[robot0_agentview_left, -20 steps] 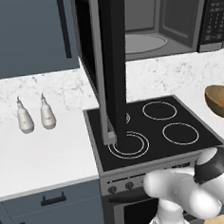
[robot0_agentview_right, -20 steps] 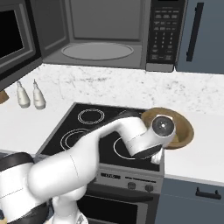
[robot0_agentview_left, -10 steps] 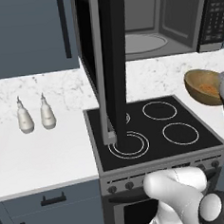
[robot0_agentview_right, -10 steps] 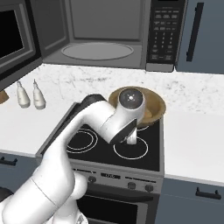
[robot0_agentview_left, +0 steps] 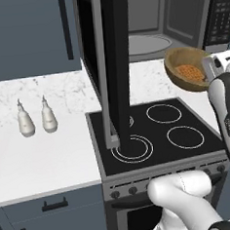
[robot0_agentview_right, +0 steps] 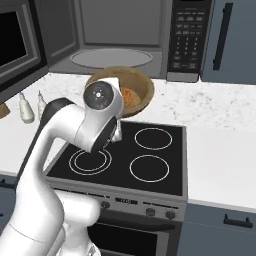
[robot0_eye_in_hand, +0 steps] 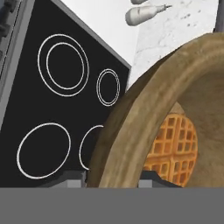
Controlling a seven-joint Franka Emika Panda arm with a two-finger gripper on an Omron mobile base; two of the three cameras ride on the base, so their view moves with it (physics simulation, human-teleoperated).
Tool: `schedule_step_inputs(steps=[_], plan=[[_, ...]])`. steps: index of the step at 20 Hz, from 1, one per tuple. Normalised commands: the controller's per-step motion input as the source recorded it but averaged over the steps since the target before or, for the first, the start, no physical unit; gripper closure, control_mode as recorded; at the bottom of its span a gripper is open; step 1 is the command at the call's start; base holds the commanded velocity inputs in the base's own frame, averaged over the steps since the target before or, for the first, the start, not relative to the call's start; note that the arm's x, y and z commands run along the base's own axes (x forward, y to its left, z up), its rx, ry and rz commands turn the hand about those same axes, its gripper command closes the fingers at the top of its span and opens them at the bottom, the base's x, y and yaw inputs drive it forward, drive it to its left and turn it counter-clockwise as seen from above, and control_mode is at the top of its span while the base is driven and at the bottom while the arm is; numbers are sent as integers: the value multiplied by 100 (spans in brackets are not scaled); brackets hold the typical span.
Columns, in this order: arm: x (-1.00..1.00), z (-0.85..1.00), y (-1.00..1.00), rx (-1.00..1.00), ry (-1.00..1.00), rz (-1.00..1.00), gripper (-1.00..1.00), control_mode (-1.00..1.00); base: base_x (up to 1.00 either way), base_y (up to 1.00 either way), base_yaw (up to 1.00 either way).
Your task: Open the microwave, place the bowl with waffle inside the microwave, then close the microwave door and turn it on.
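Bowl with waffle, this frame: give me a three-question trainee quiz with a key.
1. True or false: the microwave door is open.
2. The bowl is: A) on the turntable B) held up over the stovetop C) on the counter.
3. Name the food lying in the bowl.
Key: 1 true. 2 B; the gripper has its jaws clamped on the rim. 3 A waffle.
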Motion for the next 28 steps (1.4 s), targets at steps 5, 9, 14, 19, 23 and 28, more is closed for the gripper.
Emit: schedule_step_inputs(steps=[5, 9, 14, 19, 23, 28], plan=[[35, 99, 45, 0, -1, 15, 100, -100, 0, 0, 0], [87, 68, 69, -4, 5, 12, 100, -100, 0, 0, 0], [100, 44, 71, -5, 12, 11, 100, -100, 0, 0, 0], [100, 7, 29, -8, 19, 1, 100, -100, 0, 0, 0], [100, 0, 1, -1, 7, -2, 100, -100, 0, 0, 0], [100, -6, -10, 0, 0, -9, 100, -100, 0, 0, 0]])
